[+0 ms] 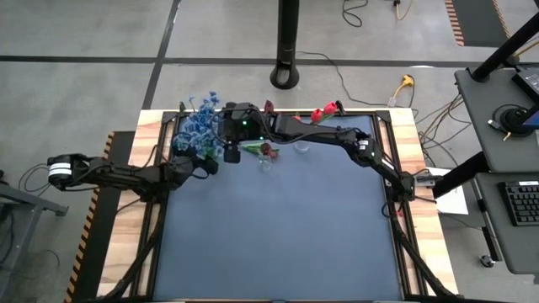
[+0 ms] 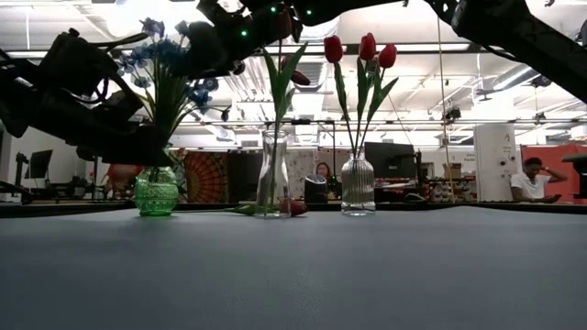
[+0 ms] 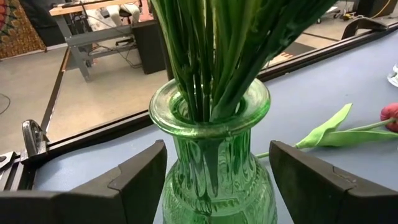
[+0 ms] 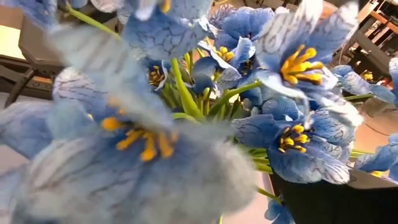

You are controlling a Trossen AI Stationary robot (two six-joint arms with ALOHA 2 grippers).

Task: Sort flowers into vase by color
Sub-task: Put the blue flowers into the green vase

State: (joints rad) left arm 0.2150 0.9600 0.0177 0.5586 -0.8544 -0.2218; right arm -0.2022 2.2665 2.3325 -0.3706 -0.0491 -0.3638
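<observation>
Three vases stand in a row near the far edge of the table (image 1: 278,244), toward its far left corner. The green glass vase (image 3: 211,168) is the leftmost; it holds the blue flowers (image 1: 200,124), whose green stems fill its neck and whose blossoms with yellow centres crowd the right wrist view. The left gripper (image 3: 214,180) sits at this vase with its two dark fingers (image 3: 134,180) spread wide, one on either side of the glass body; whether they touch the glass cannot be told. The left arm reaches in from the table's left edge. The middle clear vase (image 2: 272,179) is tall and narrow and holds one stem with long green leaves. One red tulip (image 3: 390,117) lies flat on the table surface beside the base of this vase, its stem and leaf pointing toward the green vase. The third vase, a ribbed clear vase (image 2: 358,188), stands to the right of the middle one and carries three red tulips (image 2: 365,48) upright on leafy stems. The right arm stretches from the table's right edge along the far edge, and the right gripper (image 1: 232,151) hangs over the gap between the green vase and the middle vase, close against the blue blossoms; its fingers are partly spread. People sit at desks in the room beyond the table.
</observation>
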